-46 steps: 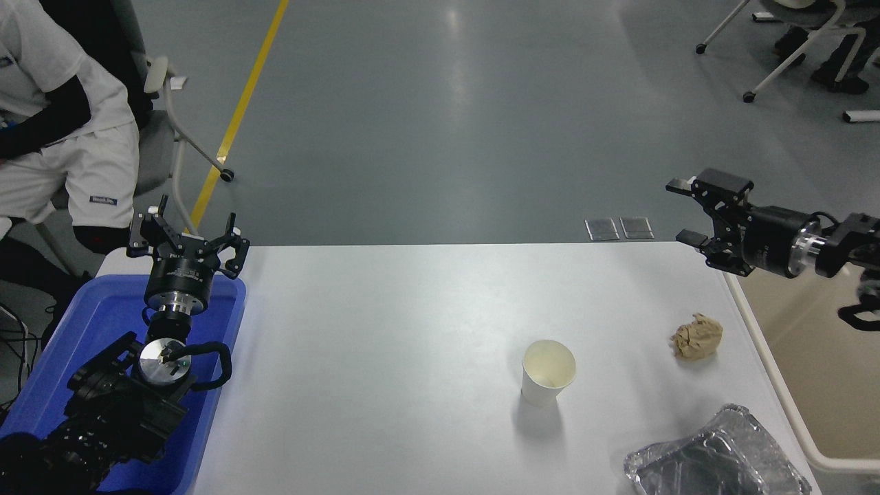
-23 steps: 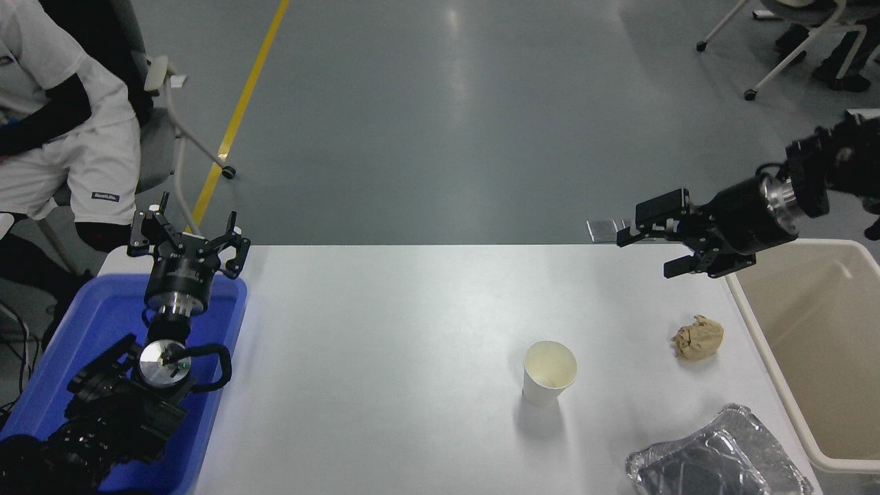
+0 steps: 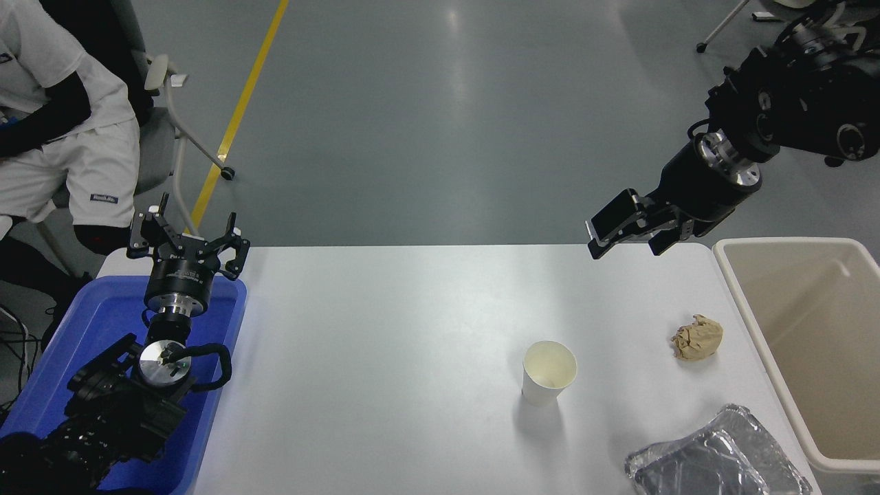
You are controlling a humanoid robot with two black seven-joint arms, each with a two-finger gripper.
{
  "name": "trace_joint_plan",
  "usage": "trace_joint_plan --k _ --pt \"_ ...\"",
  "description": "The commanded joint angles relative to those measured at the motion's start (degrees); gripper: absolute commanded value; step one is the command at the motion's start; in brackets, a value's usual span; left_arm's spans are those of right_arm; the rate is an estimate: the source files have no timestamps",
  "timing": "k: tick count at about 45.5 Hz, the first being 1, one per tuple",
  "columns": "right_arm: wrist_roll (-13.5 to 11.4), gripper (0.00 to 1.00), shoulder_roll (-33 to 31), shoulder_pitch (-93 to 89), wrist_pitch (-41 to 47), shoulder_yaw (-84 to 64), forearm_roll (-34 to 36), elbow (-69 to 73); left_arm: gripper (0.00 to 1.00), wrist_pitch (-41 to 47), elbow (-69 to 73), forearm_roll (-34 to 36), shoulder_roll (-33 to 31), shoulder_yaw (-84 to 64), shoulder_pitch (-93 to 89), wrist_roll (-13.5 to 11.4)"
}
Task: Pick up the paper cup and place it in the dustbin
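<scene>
We find the paper cup [image 3: 548, 372] upright on the counter [image 3: 385, 344], well apart from the dustbin [image 3: 797, 243] at the right edge. The right gripper [image 3: 619, 237], released and empty, hangs above the counter's far edge; the left gripper [image 3: 187, 246] sits parked with fingers spread.

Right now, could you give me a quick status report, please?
Right claw empty, above table's far edge. Left claw parked over blue tray. Paper cup upright, untouched. Dustbin at right; path clear.
</scene>
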Motion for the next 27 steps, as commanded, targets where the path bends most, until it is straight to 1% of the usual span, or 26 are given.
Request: trace_joint_plan --k 1,21,27 --pt "0.0 1.0 1.8 2.1 0.1 0.0 -1.6 1.7 0.99 0.0 0.0 0.0 0.0 -0.1 0.0 0.0" --pt "0.0 1.0 2.9 0.9 0.1 1.1 -1.1 0.9 0.99 0.0 0.0 0.1 0.2 -0.1 0.0 0.0" --pt "-0.1 1.0 2.9 -1.3 0.1 1.0 4.0 0.1 0.99 -0.1 0.0 0.1 0.0 -0.1 0.0 0.0"
